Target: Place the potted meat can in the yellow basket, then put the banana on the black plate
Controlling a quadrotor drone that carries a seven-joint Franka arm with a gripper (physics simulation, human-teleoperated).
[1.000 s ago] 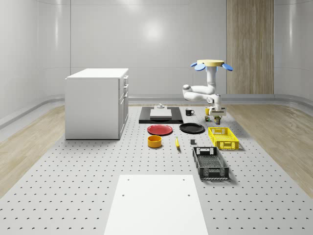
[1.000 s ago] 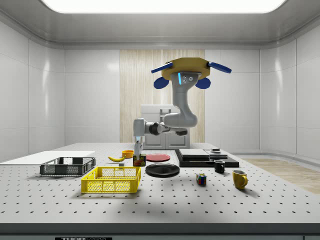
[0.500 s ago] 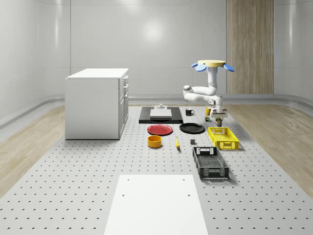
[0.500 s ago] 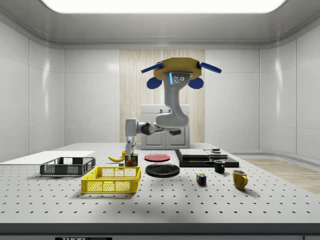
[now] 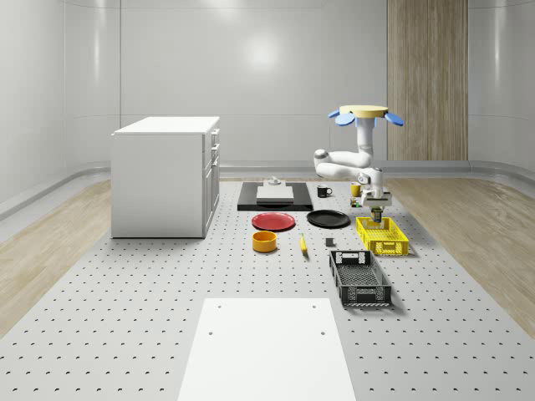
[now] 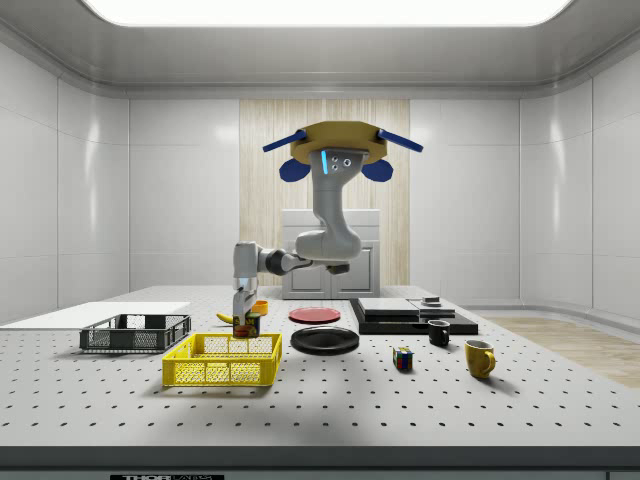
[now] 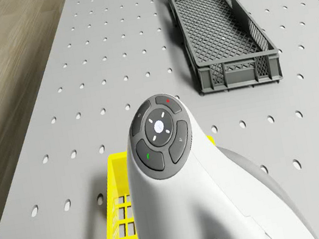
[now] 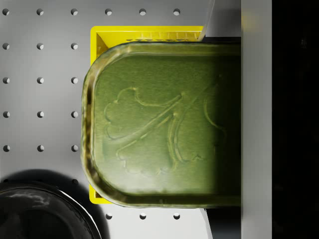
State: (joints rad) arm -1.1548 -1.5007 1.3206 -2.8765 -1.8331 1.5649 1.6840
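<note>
The drone (image 5: 365, 112) hovers above the table's far right part, its arm reaching down. My gripper (image 5: 375, 205) is shut on the potted meat can (image 5: 377, 215), which hangs just over the far end of the yellow basket (image 5: 383, 236). In the side view the gripper (image 6: 242, 313) holds the can (image 6: 247, 324) above the basket (image 6: 222, 361), near its back rim. The wrist view has the can's green top (image 8: 159, 124) over the basket's rim (image 8: 144, 32), with one finger (image 8: 256, 119) against the can. The banana (image 5: 303, 243) lies left of the basket. The black plate (image 5: 328, 219) sits beyond it.
A dark grey crate (image 5: 359, 279) stands in front of the basket. A red plate (image 5: 273, 221) and an orange bowl (image 5: 264, 241) lie left of the black plate. A black mug (image 6: 438, 333), yellow mug (image 6: 479, 357) and small cube (image 6: 402, 358) are at the side view's right. A white cabinet (image 5: 165, 175) stands at the left.
The drone and arm have shifted to the side view's left, carrying the can from beside the basket's corner to above the basket. The gripper stays shut on the can.
</note>
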